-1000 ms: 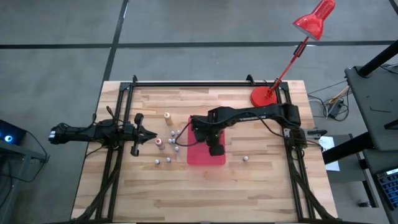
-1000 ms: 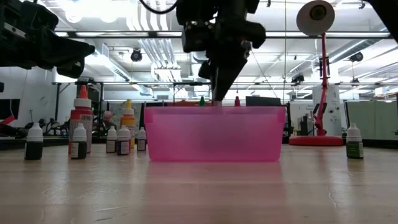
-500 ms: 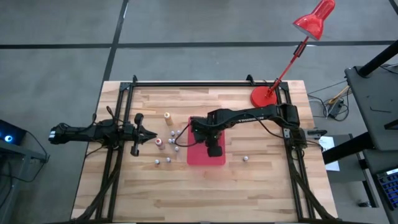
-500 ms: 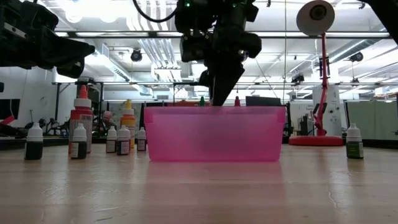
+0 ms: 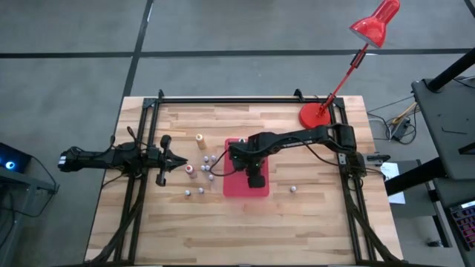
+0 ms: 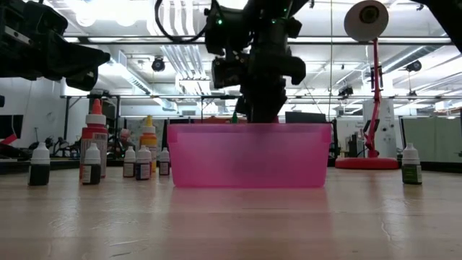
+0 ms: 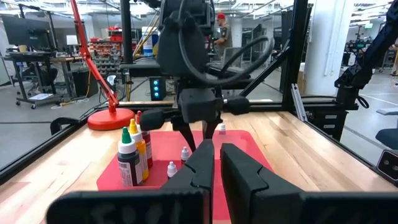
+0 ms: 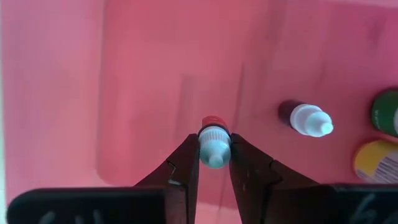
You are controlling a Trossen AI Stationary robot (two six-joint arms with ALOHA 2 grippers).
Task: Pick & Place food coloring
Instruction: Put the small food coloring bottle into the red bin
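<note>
Lab: workbenches [image 7: 37, 68], monitors [image 7: 22, 31], exposed ceiling ducts [image 6: 173, 58].

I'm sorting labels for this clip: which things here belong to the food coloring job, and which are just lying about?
Job:
- held bottle, gripped by the right gripper
- red tray beneath it
- loose bottles left of the tray
- lone bottle right of it

Lying about:
- red desk lamp at the far right corner
- left gripper, shut, waiting at the left edge

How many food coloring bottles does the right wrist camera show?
4. The held bottle is in the right hand over the tray; a white-capped bottle, a green bottle and a yellow bottle are in the tray. Others may be hidden.
</note>
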